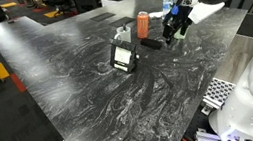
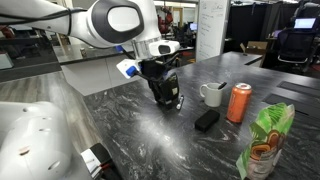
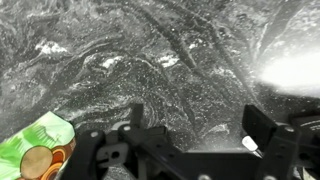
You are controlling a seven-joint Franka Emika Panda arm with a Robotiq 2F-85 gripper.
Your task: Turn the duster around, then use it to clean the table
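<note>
The duster (image 2: pixel 206 120) is a small black block lying flat on the marble table (image 2: pixel 150 140); it also shows in an exterior view (image 1: pixel 151 44) next to an orange can. My gripper (image 2: pixel 168 100) hangs low over the table a little beside the duster, apart from it, as the exterior view (image 1: pixel 171 28) also shows. In the wrist view the gripper (image 3: pixel 198 125) is open with only bare table (image 3: pixel 150 60) between its fingers. The duster is out of the wrist view.
An orange can (image 2: pixel 239 102), a white mug (image 2: pixel 213 94) and a green snack bag (image 2: pixel 265 145) stand near the duster. They also show in an exterior view: can (image 1: pixel 143 24), mug (image 1: pixel 122 33), bag (image 1: pixel 122 56). The bag's corner shows in the wrist view (image 3: pixel 35 150).
</note>
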